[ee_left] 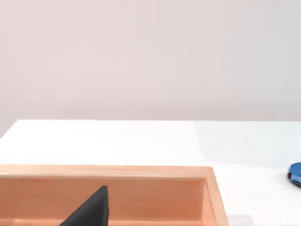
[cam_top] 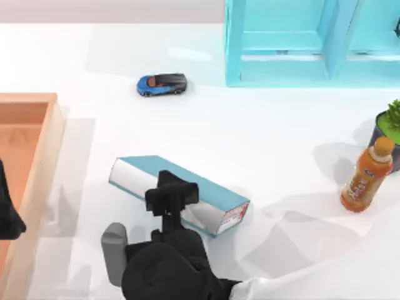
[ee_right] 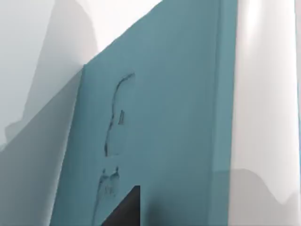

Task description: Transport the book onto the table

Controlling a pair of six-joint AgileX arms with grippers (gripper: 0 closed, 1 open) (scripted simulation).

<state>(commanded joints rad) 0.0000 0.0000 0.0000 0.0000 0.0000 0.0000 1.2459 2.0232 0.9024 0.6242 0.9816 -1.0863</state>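
1. Now we have the book tilted at our right gripper (cam_top: 170, 195), over the table (cam_top: 262, 137) near the front edge, a little left of centre.
2. We are seeing the fingers straddling the book's near, white page edge, but we cannot tell whether they are gripping it or standing open.
3. Up close, our right wrist view is looking straight onto the book's teal cover (ee_right: 164, 117), with one dark fingertip (ee_right: 124, 209) in front of it.
4. We are keeping our left gripper (cam_top: 7, 212) parked over the wooden tray (cam_top: 53, 125) at the table's left edge; its fingers cannot be judged.
5. Farther back, a blue toy car (cam_top: 162, 84) is sitting well apart from the book, and a turquoise shelf (cam_top: 281, 72) is standing at the far right.
6. An orange bottle (cam_top: 367, 175) is standing at the right edge, just beside a potted plant (cam_top: 390, 125).
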